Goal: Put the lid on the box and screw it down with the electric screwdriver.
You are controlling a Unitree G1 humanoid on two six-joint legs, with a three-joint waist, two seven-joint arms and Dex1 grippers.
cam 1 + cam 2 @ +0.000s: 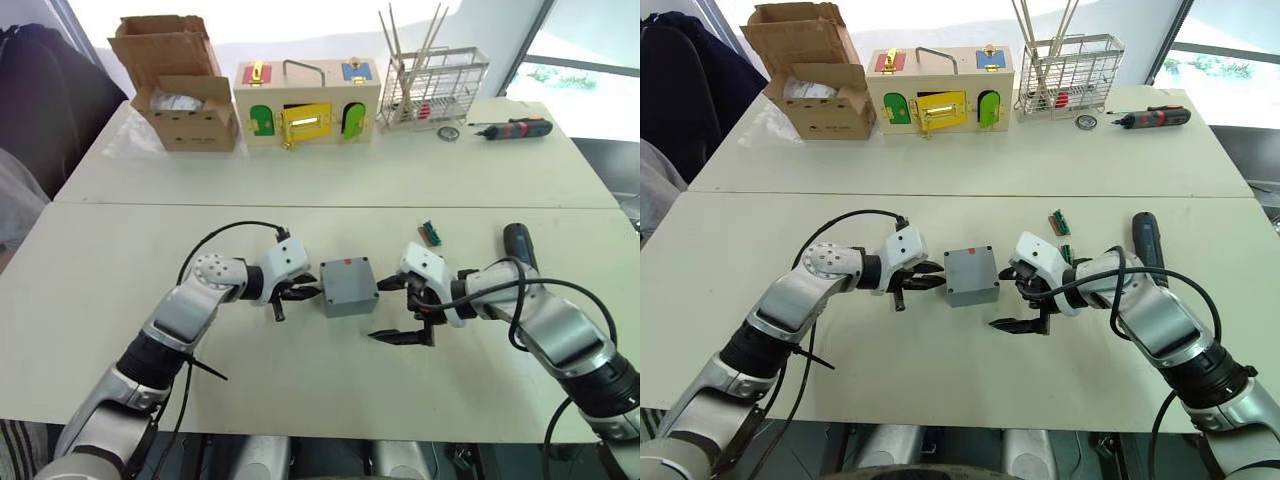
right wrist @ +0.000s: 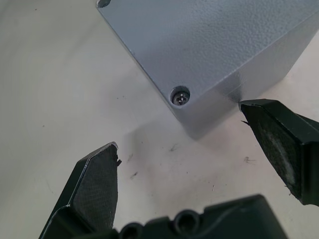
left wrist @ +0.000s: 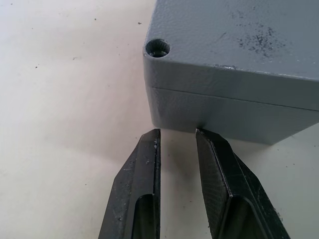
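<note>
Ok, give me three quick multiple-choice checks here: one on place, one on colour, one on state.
1. The electric screwdriver lies:
A. beside the right arm
B. in the wire rack
C. on the cardboard box

2. The box is:
A. yellow
B. grey
C. red

3. The lid is:
A. leaning on the rack
B. held by the left claw
C. already on the box

Answers: 1 A, it rests on the table by that arm. 2 B, grey all over. 3 C, the seam runs under it; the right claw is open and the left claw holds nothing.

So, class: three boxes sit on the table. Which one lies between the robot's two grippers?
The small grey box, lid on, lies between the left gripper and the right gripper. The cardboard box and wooden box stand at the far edge.
</note>
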